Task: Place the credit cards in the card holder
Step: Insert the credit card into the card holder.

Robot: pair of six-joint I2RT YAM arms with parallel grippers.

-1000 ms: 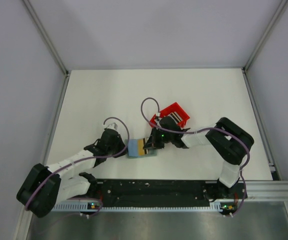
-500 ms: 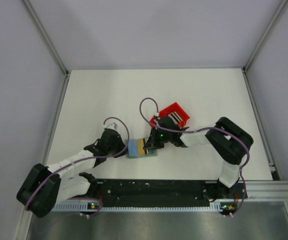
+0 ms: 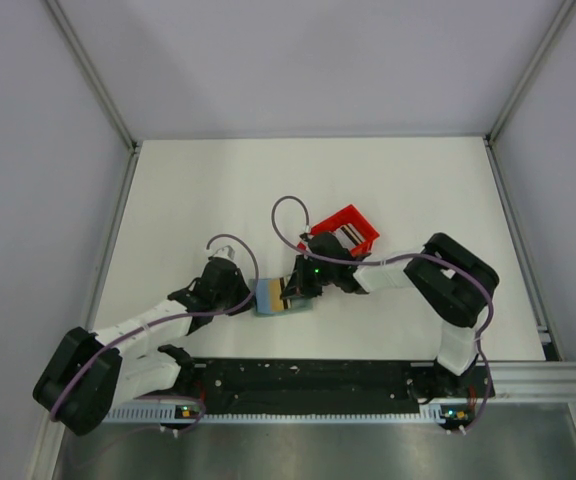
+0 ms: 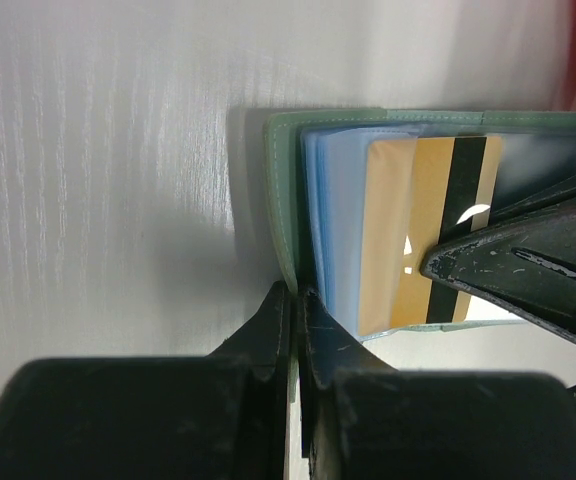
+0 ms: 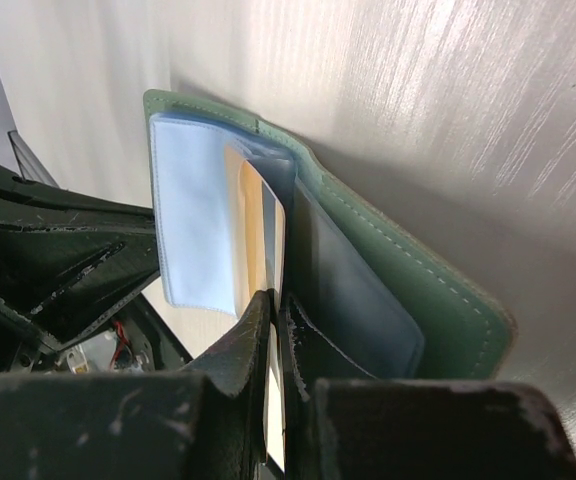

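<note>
Right gripper [image 5: 278, 305] pinches a tan, black-striped credit card [image 4: 423, 200] whose far end sits among the light blue sleeves of the open card holder [image 4: 286, 190], lying flat on the table [image 4: 108, 150] between both arms; left gripper [image 4: 296, 300] is clamped on the holder's green edge.

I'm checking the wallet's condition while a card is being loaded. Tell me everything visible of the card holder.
The card holder lies open and flat on the white table. Its outer cover looks like grey-green stitched leather; inside are light blue, translucent plastic sleeves. The left gripper is shut on one edge of it. A tan card with a dark stripe, pinched by the right gripper, lies partly tucked among the sleeves.
</note>
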